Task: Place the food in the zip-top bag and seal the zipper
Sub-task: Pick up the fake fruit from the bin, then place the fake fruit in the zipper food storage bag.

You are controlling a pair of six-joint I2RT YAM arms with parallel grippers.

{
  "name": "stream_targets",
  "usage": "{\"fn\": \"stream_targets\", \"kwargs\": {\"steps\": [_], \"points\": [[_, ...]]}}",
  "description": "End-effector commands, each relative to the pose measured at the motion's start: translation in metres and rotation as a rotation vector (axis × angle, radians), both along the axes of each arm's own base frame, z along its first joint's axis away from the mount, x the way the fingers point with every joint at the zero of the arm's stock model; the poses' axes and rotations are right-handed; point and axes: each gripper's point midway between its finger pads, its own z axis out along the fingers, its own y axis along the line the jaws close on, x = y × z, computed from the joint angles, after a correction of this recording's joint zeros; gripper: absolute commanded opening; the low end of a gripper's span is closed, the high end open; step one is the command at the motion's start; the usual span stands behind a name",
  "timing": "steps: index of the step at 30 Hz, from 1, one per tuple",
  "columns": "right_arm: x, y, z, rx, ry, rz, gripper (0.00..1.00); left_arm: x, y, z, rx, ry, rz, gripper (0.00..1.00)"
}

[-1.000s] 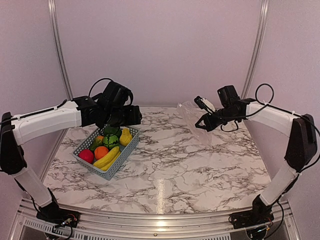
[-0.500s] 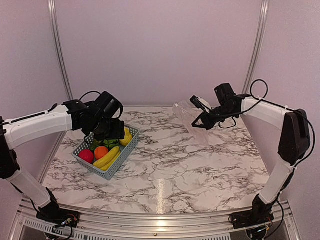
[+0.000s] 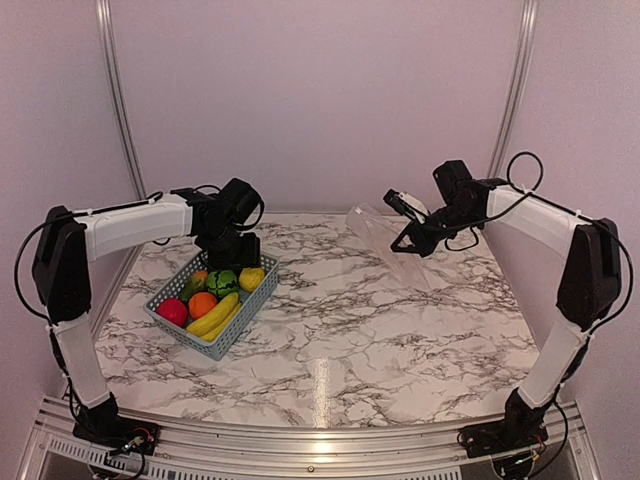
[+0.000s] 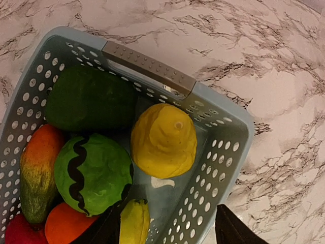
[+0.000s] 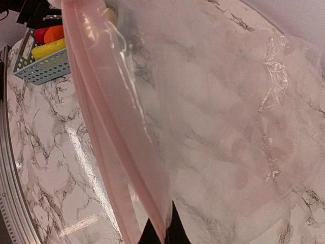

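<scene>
The food lies in a blue-grey basket (image 3: 240,325): red apple (image 3: 172,311), orange (image 3: 202,303), banana (image 3: 213,317), striped melon (image 3: 222,283), yellow pear (image 3: 251,278). My left gripper (image 3: 236,248) hovers open over the basket's far end. The left wrist view shows its open gripper (image 4: 167,231) empty above the pear (image 4: 163,141), melon (image 4: 91,173), banana (image 4: 133,222) and a dark green piece (image 4: 89,104). My right gripper (image 3: 410,240) is shut on the zip-top bag (image 3: 375,225), held up at the back right. Its gripper (image 5: 163,233) pinches the pinkish zipper (image 5: 109,122).
The basket wall (image 4: 228,147) and its grey handle (image 4: 150,68) lie under the left gripper. A green-orange piece (image 4: 35,170) rests at the basket's left side. The basket also shows at the right wrist view's top left (image 5: 43,68). The back wall stands close behind both grippers.
My left arm has folded back and its gripper has shifted over the basket's far end. My right gripper, still holding the bag up, has barely moved.
</scene>
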Motion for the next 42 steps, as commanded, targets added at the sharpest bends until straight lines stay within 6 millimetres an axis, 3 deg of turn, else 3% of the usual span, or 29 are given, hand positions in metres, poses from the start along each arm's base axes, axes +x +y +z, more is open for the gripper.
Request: {"fn": "stream_targets", "kwargs": {"steps": [1,5,13,19,22,25,28,32,38,42], "points": [[0.006,-0.01,0.009,-0.045,-0.025,0.0,0.0,0.029,-0.007,-0.005,-0.028,0.005,0.006,0.64],[0.008,-0.015,0.008,-0.076,-0.024,-0.001,0.0,0.042,-0.01,-0.027,-0.04,0.052,0.025,0.59],[0.01,-0.018,0.01,-0.087,-0.032,-0.014,0.0,0.063,-0.004,-0.044,-0.025,0.059,0.084,0.52],[0.013,-0.02,0.011,-0.096,-0.041,-0.021,0.0,0.068,-0.004,-0.059,-0.016,0.083,0.071,0.45],[0.013,-0.021,0.011,-0.103,-0.043,-0.026,0.0,0.07,-0.004,-0.056,-0.014,0.074,0.063,0.36],[0.012,-0.021,0.016,-0.105,-0.036,-0.027,0.0,0.073,-0.003,-0.037,-0.023,0.034,0.061,0.23],[0.01,-0.022,0.025,-0.112,-0.029,-0.019,0.0,0.071,-0.001,-0.004,-0.05,-0.021,0.059,0.14],[0.011,-0.02,0.038,-0.107,-0.02,-0.035,0.0,0.062,-0.008,0.046,-0.131,-0.094,0.023,0.1],[0.015,0.008,0.052,-0.073,-0.034,-0.027,0.0,0.045,-0.044,0.133,-0.318,-0.298,-0.103,0.06],[0.013,0.03,0.052,-0.034,-0.003,-0.019,0.0,0.029,-0.075,0.189,-0.448,-0.441,-0.206,0.02]]}}
